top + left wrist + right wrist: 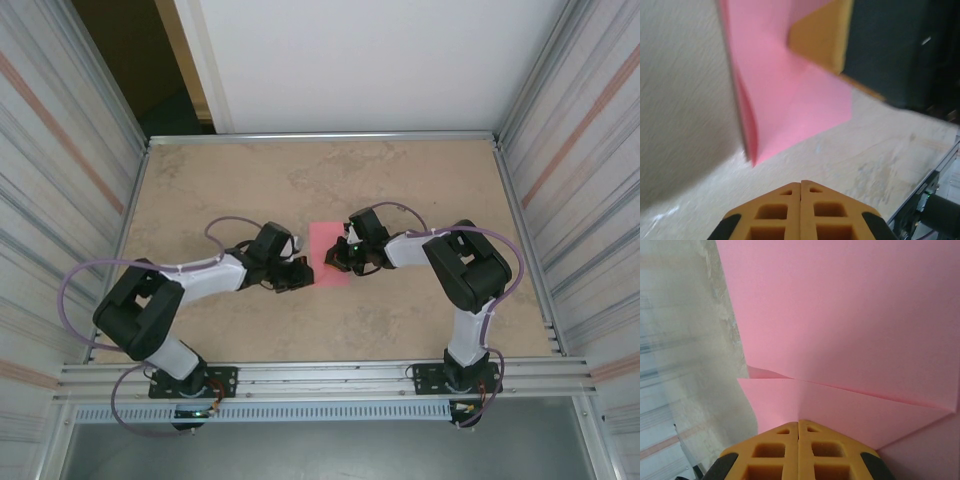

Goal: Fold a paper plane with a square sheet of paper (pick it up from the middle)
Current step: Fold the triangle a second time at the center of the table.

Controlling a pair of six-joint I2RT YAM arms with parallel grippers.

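beige tabletop [250, 180] carries the square sheet of paper [322, 245] near its middle, creased, one flap lifted. right gripper [798, 424]: fingers together, tip resting on the sheet. left gripper [800, 184]: fingers together, just beside the sheet's near corner, apart from it.

The top camera hangs high behind the arm bases, facing steeply down over the whole table [230, 190]; the left wrist camera looks low along the left pincer [800, 184] at the sheet of paper [790, 95] from close by; the right wrist camera looks past the right pincer [798, 422], nearer yet to the same paper; all three views share it.
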